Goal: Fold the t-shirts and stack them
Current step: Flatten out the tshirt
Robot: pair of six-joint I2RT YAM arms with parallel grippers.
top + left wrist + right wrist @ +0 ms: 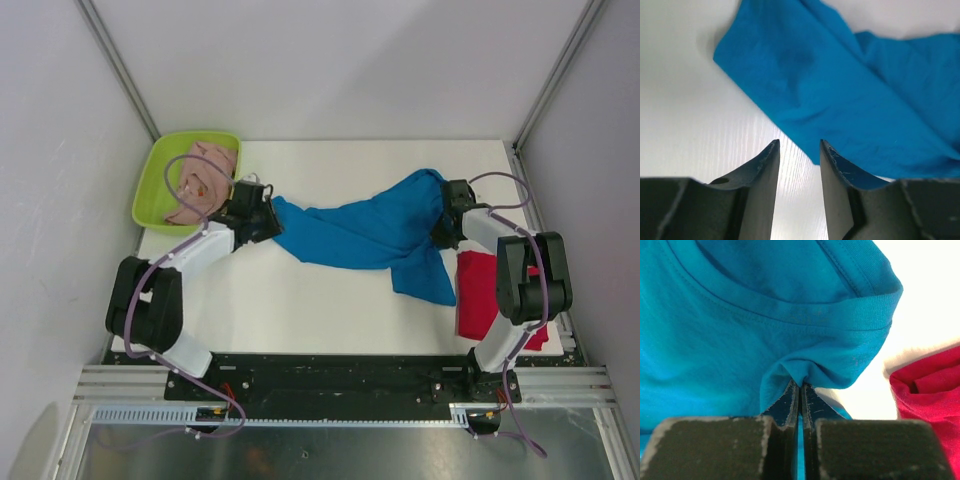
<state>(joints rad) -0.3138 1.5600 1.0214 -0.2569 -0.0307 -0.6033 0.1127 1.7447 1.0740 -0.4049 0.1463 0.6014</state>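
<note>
right gripper (800,386) pinches blue t-shirt (365,235) below collar. left gripper (799,146): jaws apart, nothing between, just beside shirt's edge. red t-shirt (482,290) near right gripper.

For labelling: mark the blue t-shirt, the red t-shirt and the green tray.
blue t-shirt (350,235), top view, middle of the cloth.
red t-shirt (478,295), top view, bare left part.
green tray (150,188), top view, left wall.

— What's the left arm (195,252) doing?
— Reaching forward and inward, left gripper (799,147) low, jaws parted, nothing between them.
— And the right arm (520,270)?
— Elbow folded high, right gripper (800,386) turned inward, jaws pinched tight on a fold of the blue t-shirt (740,330).
</note>
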